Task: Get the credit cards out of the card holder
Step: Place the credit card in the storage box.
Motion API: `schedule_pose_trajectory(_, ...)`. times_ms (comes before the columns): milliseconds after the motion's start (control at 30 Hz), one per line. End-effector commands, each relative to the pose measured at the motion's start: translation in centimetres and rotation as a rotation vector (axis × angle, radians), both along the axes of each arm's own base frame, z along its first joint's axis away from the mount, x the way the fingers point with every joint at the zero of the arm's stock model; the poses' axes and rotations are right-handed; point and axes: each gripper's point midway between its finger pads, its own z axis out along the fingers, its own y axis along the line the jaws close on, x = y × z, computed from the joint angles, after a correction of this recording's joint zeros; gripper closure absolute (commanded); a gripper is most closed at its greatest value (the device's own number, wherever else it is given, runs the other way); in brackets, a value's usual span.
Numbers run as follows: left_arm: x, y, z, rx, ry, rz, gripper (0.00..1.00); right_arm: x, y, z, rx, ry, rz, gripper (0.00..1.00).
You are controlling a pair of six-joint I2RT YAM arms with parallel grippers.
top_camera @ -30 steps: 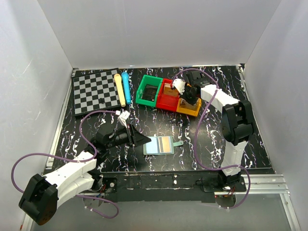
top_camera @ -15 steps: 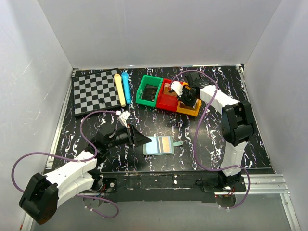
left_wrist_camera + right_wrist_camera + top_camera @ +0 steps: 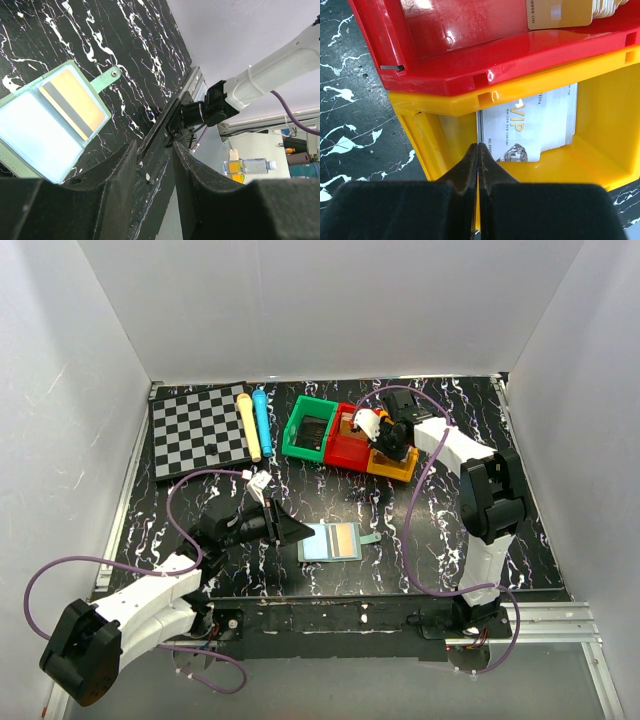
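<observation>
The pale blue, teal-edged card holder is laid open on the black marbled table, tan-orange card showing, three edges unobstructed. The left gripper is held just beside its left edge, slightly parted, empty. The right gripper is closed, empty, over a yellow plastic bin.

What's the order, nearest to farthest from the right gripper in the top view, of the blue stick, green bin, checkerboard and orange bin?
Measured from the right gripper:
1. orange bin, directly beneath it at the right end of the bin row.
2. green bin, at the left end of that row.
3. blue stick, just left of the green bin.
4. checkerboard, in the far left corner.
</observation>
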Motion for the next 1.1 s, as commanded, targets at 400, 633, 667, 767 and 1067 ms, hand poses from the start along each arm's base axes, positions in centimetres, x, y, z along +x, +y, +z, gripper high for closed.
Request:
schedule_pose_trajectory(400, -0.2, 0.2, -0.3, 0.004, -0.005, -0.003, 0.64, 1.0, -1.2, -0.8, -0.046, -0.017, -0.088, 0.99)
schedule_pose_trajectory(633, -0.2, 0.2, -0.2, 0.003, -0.005, -0.001, 0.63, 1.2, -1.4, -0.5, -0.049, -0.031, -0.098, 0.95)
schedule_pose_trajectory(667, -0.2, 0.2, -0.3, 0.004, -0.003, -0.001, 0.63, 1.2, -1.4, -0.4, -0.049, -0.033, -0.1, 0.94)
schedule_pose_trajectory(767, -0.3, 0.2, -0.2, 0.001, -0.007, -0.004, 0.62, 1.3, -1.4, -0.4, -0.048, -0.034, -0.104, 0.89)
schedule_pose_trajectory(1067, -0.3, 0.2, -0.3, 0.001, -0.004, -0.005, 0.6, 1.6, -1.3, 0.3, -0.039, -0.053, -0.111, 0.8)
